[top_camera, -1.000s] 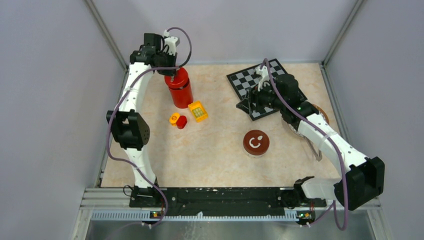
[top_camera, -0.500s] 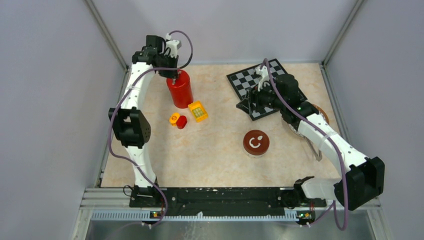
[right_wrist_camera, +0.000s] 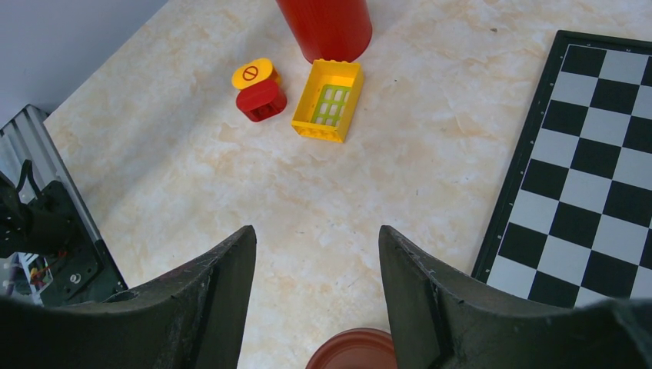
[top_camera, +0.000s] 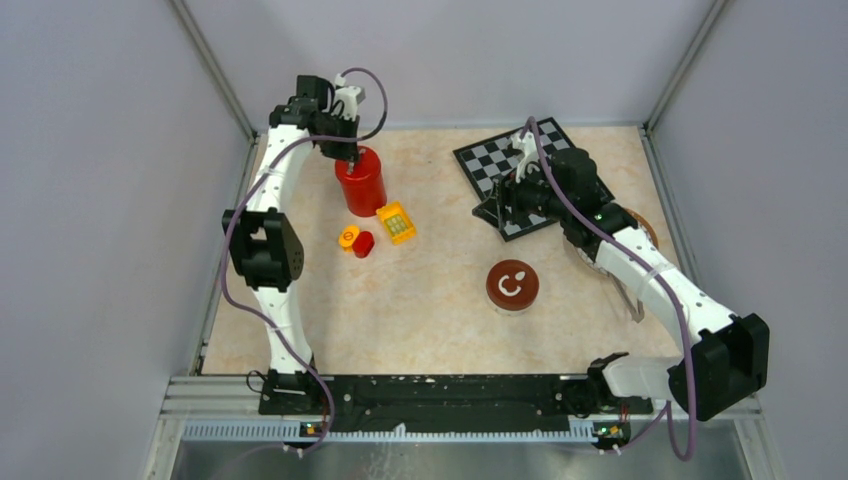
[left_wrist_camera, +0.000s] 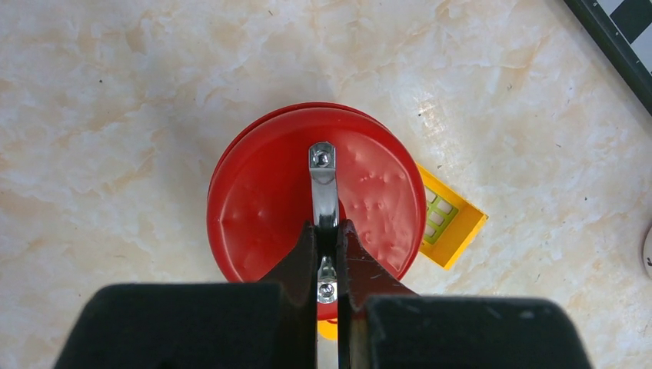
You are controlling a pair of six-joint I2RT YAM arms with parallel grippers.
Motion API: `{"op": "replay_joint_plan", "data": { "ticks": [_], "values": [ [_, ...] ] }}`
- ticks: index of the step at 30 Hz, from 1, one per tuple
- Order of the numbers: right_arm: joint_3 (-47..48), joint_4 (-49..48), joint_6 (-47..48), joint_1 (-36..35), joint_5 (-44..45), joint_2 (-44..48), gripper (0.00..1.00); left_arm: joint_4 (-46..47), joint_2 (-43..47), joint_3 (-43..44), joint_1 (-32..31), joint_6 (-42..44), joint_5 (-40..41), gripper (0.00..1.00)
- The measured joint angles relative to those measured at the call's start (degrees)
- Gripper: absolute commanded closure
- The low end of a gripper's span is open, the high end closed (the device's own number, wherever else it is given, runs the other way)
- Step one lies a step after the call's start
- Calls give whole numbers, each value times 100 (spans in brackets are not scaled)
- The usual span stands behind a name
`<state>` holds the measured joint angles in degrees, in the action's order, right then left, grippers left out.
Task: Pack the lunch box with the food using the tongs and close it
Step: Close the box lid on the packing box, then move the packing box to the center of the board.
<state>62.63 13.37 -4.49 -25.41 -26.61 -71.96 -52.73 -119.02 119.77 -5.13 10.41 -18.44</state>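
Note:
The lunch box point(top_camera: 512, 285) shows from above as a round reddish-brown top with a white mark, standing mid-table. Its rim point(right_wrist_camera: 354, 350) peeks in at the bottom of the right wrist view. My right gripper point(top_camera: 495, 205) point(right_wrist_camera: 317, 231) hangs open over the near corner of the chessboard, behind the lunch box, with nothing between its fingers. My left gripper point(top_camera: 350, 155) point(left_wrist_camera: 327, 224) is shut on the silver handle point(left_wrist_camera: 323, 181) atop a red canister point(top_camera: 361, 183) at the back left. The food is out of view, and the tongs show partly beside the plate.
A chessboard point(top_camera: 505, 160) point(right_wrist_camera: 592, 154) lies at the back right. A yellow block point(top_camera: 396, 222) point(right_wrist_camera: 329, 100) and small red and orange blocks point(top_camera: 356, 240) point(right_wrist_camera: 257, 88) sit near the canister. A patterned plate point(top_camera: 645, 226) is mostly hidden under the right forearm. Walls enclose the table.
The left arm has come down a little at the red canister, which stands where it did before. The right arm has not moved.

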Motion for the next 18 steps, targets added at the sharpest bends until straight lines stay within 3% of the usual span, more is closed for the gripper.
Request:
{"op": "replay_joint_plan", "data": {
  "ticks": [10,18],
  "values": [
    [0,2,0,0,0,-2,42,136,-68,0,37,-37,-457,94],
    [0,4,0,0,2,-4,42,352,-225,109,-289,-168,-811,95]
  ]
}}
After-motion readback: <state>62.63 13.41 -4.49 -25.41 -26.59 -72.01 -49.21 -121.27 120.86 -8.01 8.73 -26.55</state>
